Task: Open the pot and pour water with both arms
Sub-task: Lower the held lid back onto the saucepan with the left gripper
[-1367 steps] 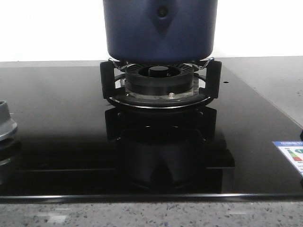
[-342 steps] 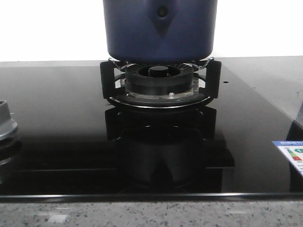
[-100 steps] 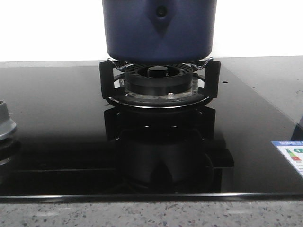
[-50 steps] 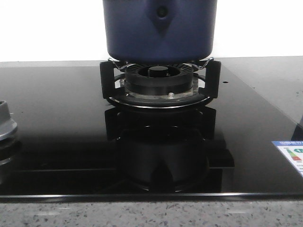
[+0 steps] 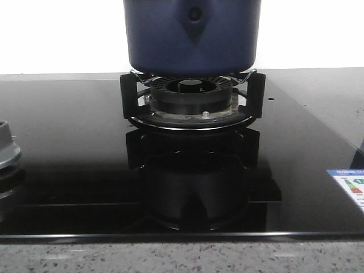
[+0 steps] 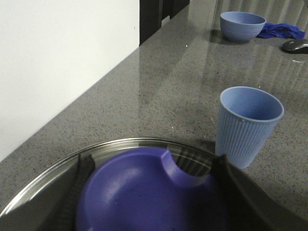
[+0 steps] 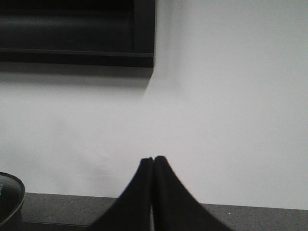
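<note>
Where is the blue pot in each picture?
Front view: the pot stands top middle, on the burner.
Left wrist view: only a glass lid with a blue knob shows, close up; the pot's body is hidden.
Right wrist view: not clearly in it.
Shared landmark: the white wall.

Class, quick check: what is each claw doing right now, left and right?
Left claw: spread around the purple knob of the glass lid; contact cannot be told.
Right claw: closed, holding nothing.
</note>
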